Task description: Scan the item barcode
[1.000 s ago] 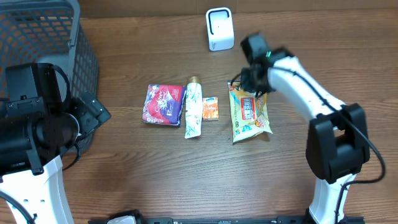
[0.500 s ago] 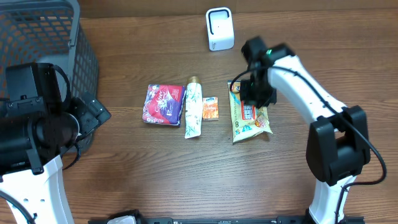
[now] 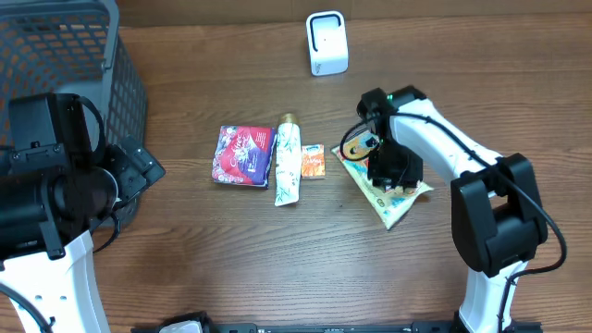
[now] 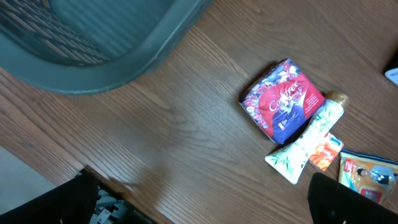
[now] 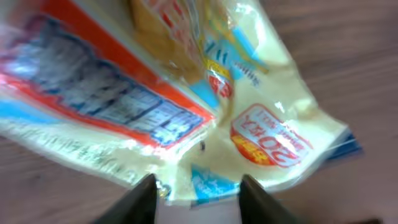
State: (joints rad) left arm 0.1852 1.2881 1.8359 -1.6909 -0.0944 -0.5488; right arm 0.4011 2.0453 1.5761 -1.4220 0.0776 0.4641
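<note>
Brown wooden table [image 3: 277,250], yellow snack bag [image 3: 400,205] lying skewed at four o'clock from centre, right gripper [image 3: 388,166] down on it, fingers [image 5: 140,199] astride its edge, clamped or loose impossible to tell, white scanner [image 3: 326,43] at twelve o'clock, left gripper [image 4: 211,205] spread wide, holding nothing, at nine o'clock.

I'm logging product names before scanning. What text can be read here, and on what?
Red packet: white script word, too blurred to read.
Yellow snack bag: blue-banner lettering and red badge, blurred, unreadable.
Tube, orange sachet: print too small.
White scanner: no text visible.
</note>
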